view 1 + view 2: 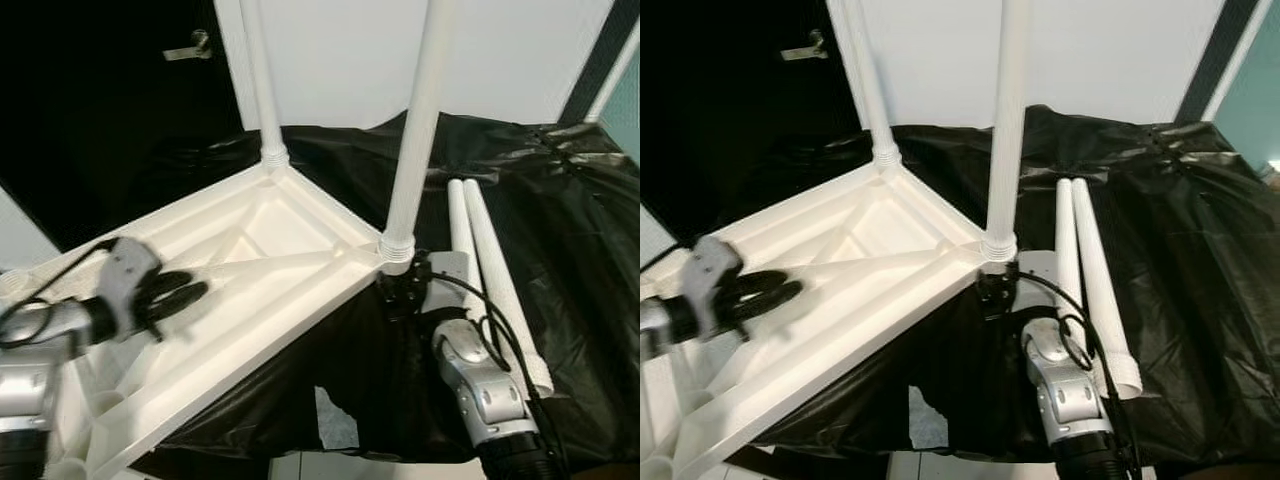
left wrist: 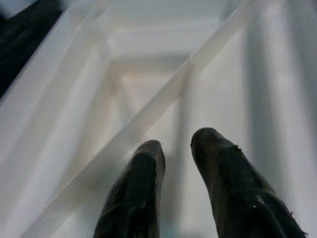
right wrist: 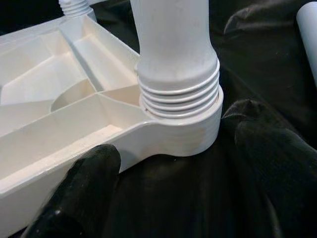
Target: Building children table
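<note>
the white table top [image 1: 250, 270] lies upside down on a black plastic sheet [image 1: 560, 250], its ribbed underside facing up. its long axis runs from the near left, by the robot's left arm, away toward the far right, and the right-hand corner points at the right gripper.

two white legs are screwed in and stand upright: the far leg [image 1: 262, 80] at the far corner and the near leg [image 1: 420, 120] at the right-hand corner, its threads partly showing above the socket [image 3: 181, 126]. two loose legs [image 1: 490, 270] lie side by side on the sheet just right of that corner, their long axes running from far to near.

the right gripper [image 3: 178, 168] sits low on the sheet at the socket corner, fingers spread wide, one on either side of the socket and gripping nothing. the left gripper [image 2: 176, 148] hovers over the ribbed underside near the left end; its fingers [image 2: 143, 168] are slightly parted with nothing between them, though the head views blur here, so whether they touch the plastic is unclear.

a door handle [image 1: 190, 47] shows in the dark behind.
</note>
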You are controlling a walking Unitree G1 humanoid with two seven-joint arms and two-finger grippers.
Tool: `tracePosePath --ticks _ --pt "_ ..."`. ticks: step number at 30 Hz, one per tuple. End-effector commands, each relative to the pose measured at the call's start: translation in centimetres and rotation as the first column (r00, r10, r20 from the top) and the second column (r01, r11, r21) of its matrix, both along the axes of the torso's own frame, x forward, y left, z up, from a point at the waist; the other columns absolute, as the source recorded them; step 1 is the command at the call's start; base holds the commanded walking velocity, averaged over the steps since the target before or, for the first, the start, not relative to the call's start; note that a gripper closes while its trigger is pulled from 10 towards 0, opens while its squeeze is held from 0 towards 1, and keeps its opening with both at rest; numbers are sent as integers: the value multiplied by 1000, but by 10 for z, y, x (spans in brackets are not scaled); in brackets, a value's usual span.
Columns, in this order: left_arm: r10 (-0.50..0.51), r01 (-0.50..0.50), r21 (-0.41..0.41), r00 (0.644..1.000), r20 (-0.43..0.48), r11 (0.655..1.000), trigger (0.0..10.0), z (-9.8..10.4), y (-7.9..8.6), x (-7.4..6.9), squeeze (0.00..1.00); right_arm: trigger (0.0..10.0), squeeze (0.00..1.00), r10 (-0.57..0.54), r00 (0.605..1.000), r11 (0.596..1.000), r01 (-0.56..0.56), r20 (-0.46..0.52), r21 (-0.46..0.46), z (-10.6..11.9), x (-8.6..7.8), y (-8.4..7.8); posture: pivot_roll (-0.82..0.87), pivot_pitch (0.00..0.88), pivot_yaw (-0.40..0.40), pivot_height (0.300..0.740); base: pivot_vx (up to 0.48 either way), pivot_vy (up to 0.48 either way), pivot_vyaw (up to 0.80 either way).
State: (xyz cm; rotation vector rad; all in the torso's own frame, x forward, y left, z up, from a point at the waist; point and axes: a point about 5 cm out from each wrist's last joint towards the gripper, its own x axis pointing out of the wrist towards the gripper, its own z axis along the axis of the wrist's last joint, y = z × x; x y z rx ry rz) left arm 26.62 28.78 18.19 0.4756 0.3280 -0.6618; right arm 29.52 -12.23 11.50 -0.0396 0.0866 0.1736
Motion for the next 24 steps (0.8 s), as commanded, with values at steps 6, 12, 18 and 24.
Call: tracePosePath --ticks 6,12,18,24 --pt "165 -157 174 986 -34 972 10000 -14 39 -9 0 10000 0 8 999 1000 -7 -53 4 -6 4 2 32 0 21 740 0 0 0" --pt "147 -114 299 985 -92 947 10000 -28 40 -19 0 10000 0 13 996 1000 -11 -89 20 -9 8 1 42 0 18 740 0 0 0" --pt "-2 48 263 985 -171 964 10000 -36 13 -30 0 10000 0 23 992 1000 -21 -124 22 -11 14 3 51 0 17 740 0 0 0" --pt "-172 219 207 960 -220 953 10000 -38 -20 -39 0 10000 0 23 989 999 -18 -146 35 -11 26 1 60 0 23 740 0 0 0"
